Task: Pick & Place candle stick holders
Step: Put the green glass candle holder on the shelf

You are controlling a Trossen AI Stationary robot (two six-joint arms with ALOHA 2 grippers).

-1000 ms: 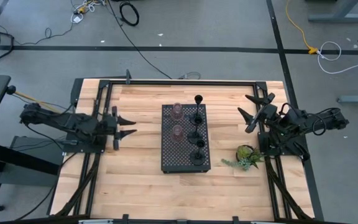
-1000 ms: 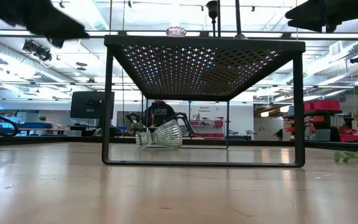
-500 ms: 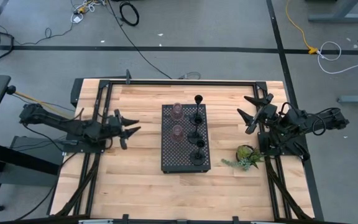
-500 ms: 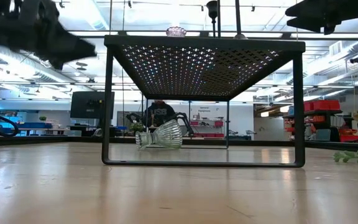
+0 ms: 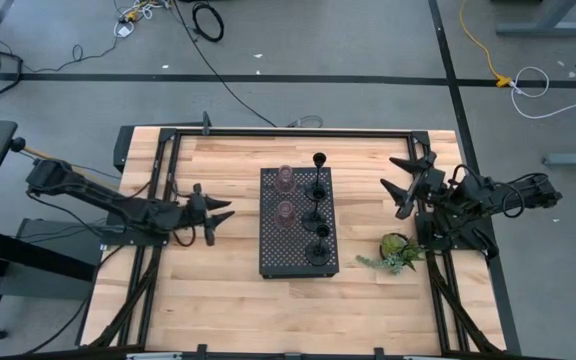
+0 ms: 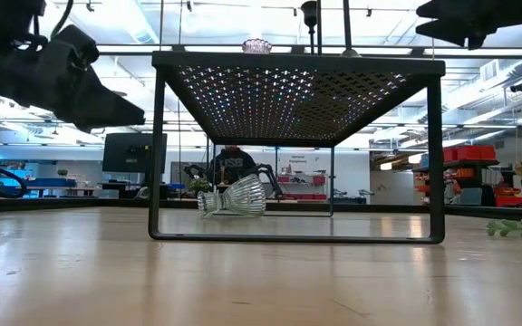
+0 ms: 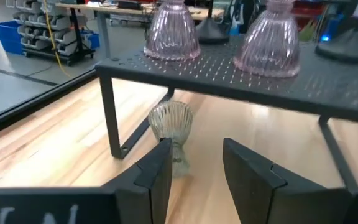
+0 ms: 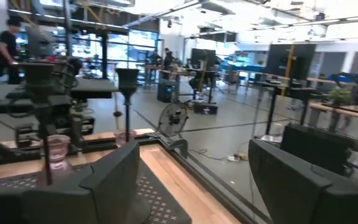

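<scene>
Candle stick holders: two pinkish glass cups (image 7: 171,32) and black stemmed holders (image 5: 318,190) stand on the perforated tray (image 5: 271,255), while a clear ribbed cup (image 7: 172,127) lies tipped underneath it. Just left of the tray, the left gripper (image 7: 194,167) faces that cup, fingers moderately apart and empty. Right of the tray the right gripper (image 5: 405,184) waits, spread wide. Risk: reaching under could knock the tray's leg (image 7: 109,112) or roll the cup away.
</scene>
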